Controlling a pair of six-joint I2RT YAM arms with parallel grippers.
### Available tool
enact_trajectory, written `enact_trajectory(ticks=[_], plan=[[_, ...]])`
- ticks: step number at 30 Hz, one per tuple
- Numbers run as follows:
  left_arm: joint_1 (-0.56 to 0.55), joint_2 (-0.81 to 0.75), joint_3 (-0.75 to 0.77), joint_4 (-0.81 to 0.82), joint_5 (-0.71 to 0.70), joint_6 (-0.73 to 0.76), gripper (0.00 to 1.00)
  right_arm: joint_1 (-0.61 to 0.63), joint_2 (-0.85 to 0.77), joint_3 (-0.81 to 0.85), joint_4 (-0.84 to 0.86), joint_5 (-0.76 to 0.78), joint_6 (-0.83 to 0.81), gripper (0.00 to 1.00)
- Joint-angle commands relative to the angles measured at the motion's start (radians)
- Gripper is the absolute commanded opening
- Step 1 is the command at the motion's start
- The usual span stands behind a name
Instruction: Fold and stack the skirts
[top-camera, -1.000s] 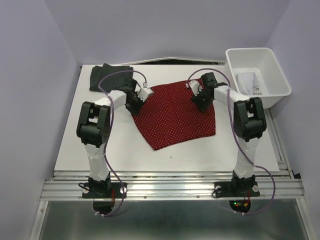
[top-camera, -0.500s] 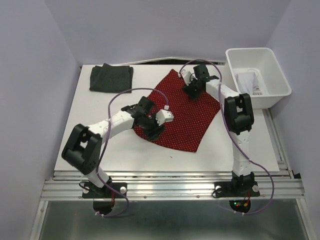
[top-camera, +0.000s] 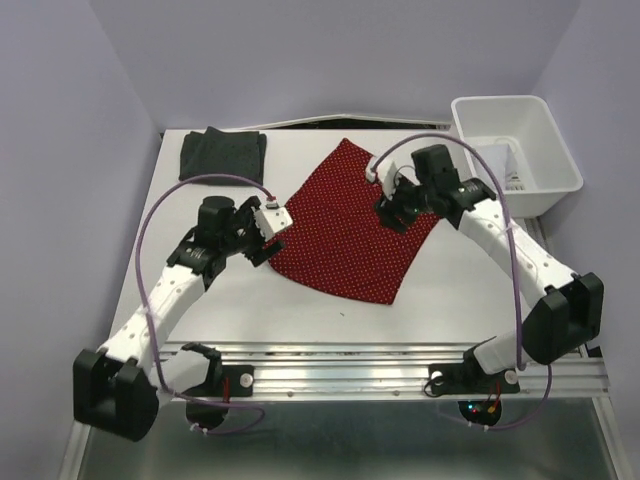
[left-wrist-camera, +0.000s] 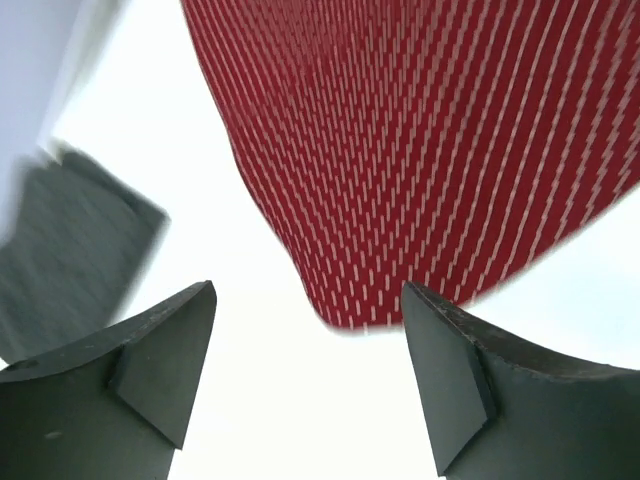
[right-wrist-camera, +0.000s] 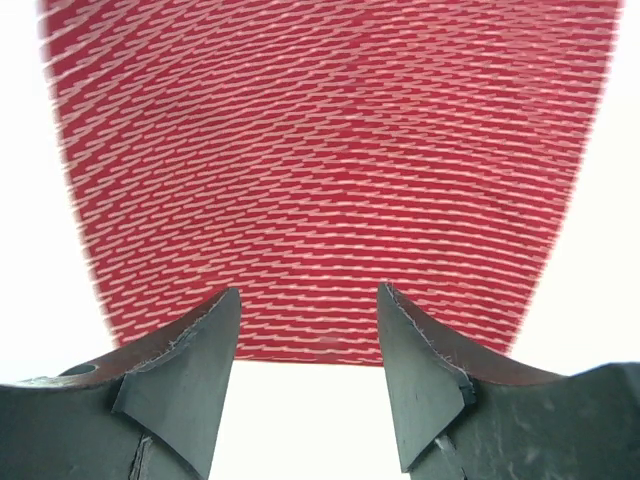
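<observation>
1. Red skirt (top-camera: 350, 225) lies flat mid-table (top-camera: 200, 310).
2. Left gripper (left-wrist-camera: 308, 300) hangs at its left corner, fingers wide apart, empty.
3. Right gripper (right-wrist-camera: 308, 292) at its right edge, fingers parted, holding nothing.
4. Dark skirt (top-camera: 223, 155) folded far left; white skirt (top-camera: 497, 160) in the bin (top-camera: 470, 115).

Red skirt (left-wrist-camera: 420, 150): on your left wrist view the dots smear to streaks, and it is cut off at 12 and 3 o'clock.
Dark skirt (left-wrist-camera: 70, 250): blurred, cut off at 9 o'clock.
Overhead, you lose part of the red one's 2 o'clock edge under the right arm (top-camera: 470, 205).
Bin (top-camera: 500, 105): contents too small to tell.
</observation>
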Motion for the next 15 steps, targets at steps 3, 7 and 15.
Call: enact_trajectory(ticks=[3,7,15], plan=[[0.152,0.197,-0.038,-0.078,0.015,0.201,0.78,0.205,-0.031,-0.217,-0.159,0.026,0.024,0.61],[0.223,0.286,-0.004,-0.064,0.014,0.227,0.75,0.242,-0.056,-0.321,-0.141,0.036,0.015,0.61],[0.249,0.524,0.114,-0.174,0.107,0.397,0.68,0.305,0.004,-0.379,-0.087,0.049,0.056,0.6]])
